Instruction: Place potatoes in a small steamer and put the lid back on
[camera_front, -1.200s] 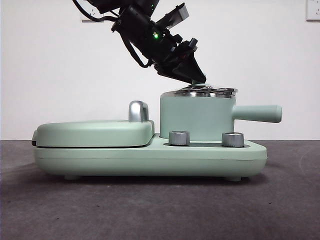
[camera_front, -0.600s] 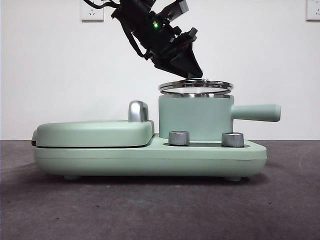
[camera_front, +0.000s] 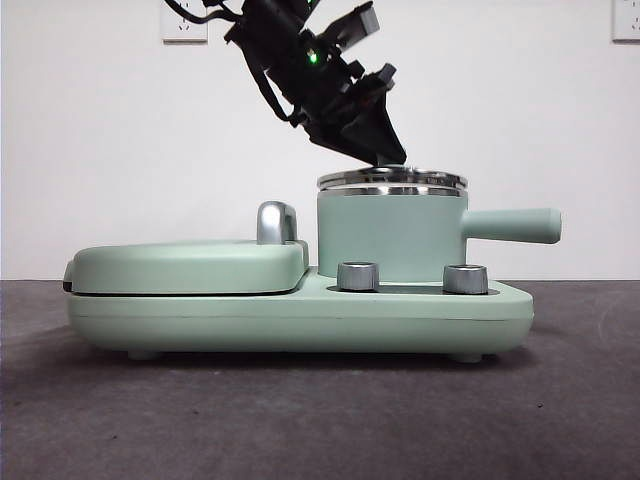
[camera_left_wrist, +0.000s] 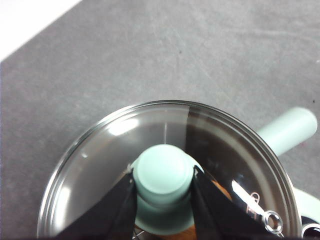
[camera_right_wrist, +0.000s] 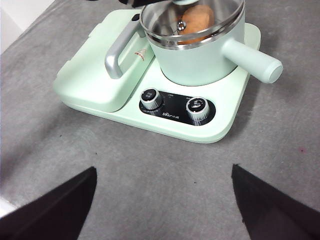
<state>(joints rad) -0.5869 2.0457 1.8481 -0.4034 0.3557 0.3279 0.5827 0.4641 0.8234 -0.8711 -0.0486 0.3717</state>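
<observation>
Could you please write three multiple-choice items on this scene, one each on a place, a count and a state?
1. Where is the potato?
A. on the table
B. inside the small steamer
C. on the griddle cover

2. How many control dials does the cooker base have?
A. one
B. two
C. four

3. What is the left gripper doing?
A. gripping the knob of the lid
B. hanging open over the table
C. holding the pot's side handle

Answers: 1 B, the potato shows through the glass lid in the right wrist view; 2 B, two dials sit on the base's front; 3 A, its jaws clamp the knob's sides.
</observation>
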